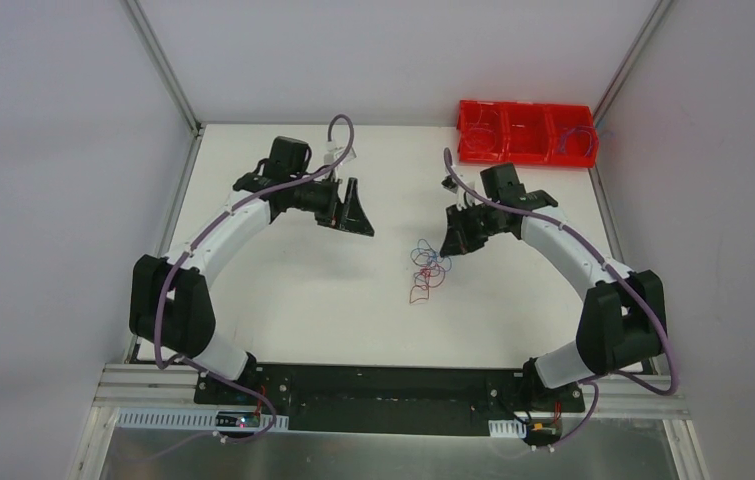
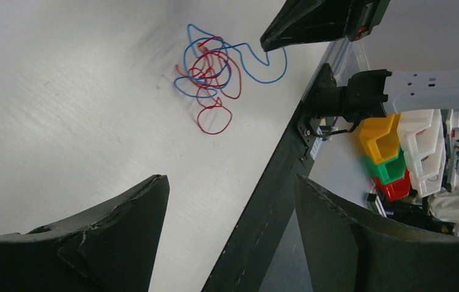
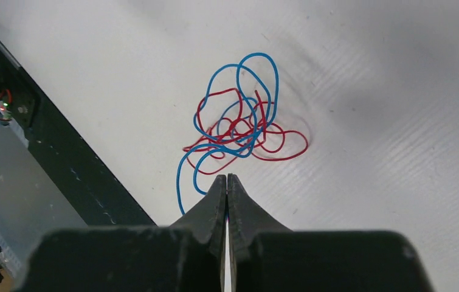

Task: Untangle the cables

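The cables (image 1: 428,265) are a small tangle of thin red and blue wires lying on the white table, just right of centre. They also show in the left wrist view (image 2: 210,76) and in the right wrist view (image 3: 239,125). My right gripper (image 1: 450,240) sits at the tangle's far right edge. Its jaws (image 3: 227,176) are pressed together, and a blue strand (image 3: 181,176) runs under the fingertips, seemingly pinched. From the left wrist view a blue loop reaches up to that gripper (image 2: 266,44). My left gripper (image 1: 358,215) is open and empty (image 2: 231,177), well left of the tangle.
A red compartment tray (image 1: 523,135) stands at the table's back right corner, with thin wires in its right end. The black base rail (image 2: 275,176) runs along the near table edge. Stacked yellow, green, red and white bins (image 2: 391,152) stand beyond the table.
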Controlling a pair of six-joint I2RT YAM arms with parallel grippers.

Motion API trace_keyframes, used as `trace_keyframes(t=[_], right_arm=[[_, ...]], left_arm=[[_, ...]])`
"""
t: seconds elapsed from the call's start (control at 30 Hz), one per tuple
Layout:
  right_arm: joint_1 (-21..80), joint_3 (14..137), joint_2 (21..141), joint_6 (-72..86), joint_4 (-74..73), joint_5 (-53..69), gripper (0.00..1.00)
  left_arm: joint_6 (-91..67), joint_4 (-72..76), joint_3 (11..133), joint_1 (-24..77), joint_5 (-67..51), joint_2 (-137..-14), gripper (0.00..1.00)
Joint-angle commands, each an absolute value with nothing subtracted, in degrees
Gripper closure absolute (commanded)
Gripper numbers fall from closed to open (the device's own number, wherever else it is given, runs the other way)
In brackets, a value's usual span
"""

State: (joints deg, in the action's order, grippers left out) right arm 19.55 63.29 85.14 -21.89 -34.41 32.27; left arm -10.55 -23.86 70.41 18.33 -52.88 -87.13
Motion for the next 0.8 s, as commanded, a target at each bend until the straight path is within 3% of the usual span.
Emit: trace_keyframes(t=[0.0,0.2,0.57,0.63,0.77], right_arm=[[20.12,66.03,83.02,-16.43,-32.09,37.49,1.00],[20.60,66.60,80.84,-13.35,-30.00,37.53,1.00],[20.58,67.46,83.71,-9.83,-29.28,35.26,1.00],[20.62,67.74,84.12,-9.53,-29.17,35.29,1.00],[20.58,67.84,84.47,-9.08,-29.09,35.45,1.00]], left_arm=[[-17.35,-13.21,69.23,22.95,-56.53,-89.67,0.25],[-27.13,0.40,67.75,28.34,-57.42,-96.29,0.33],[-34.04,14.75,62.70,34.00,-56.46,-101.99,0.67],[-34.24,15.62,62.46,34.53,-56.19,-102.70,0.67],[-33.79,15.57,62.39,35.11,-54.19,-103.80,0.56]])
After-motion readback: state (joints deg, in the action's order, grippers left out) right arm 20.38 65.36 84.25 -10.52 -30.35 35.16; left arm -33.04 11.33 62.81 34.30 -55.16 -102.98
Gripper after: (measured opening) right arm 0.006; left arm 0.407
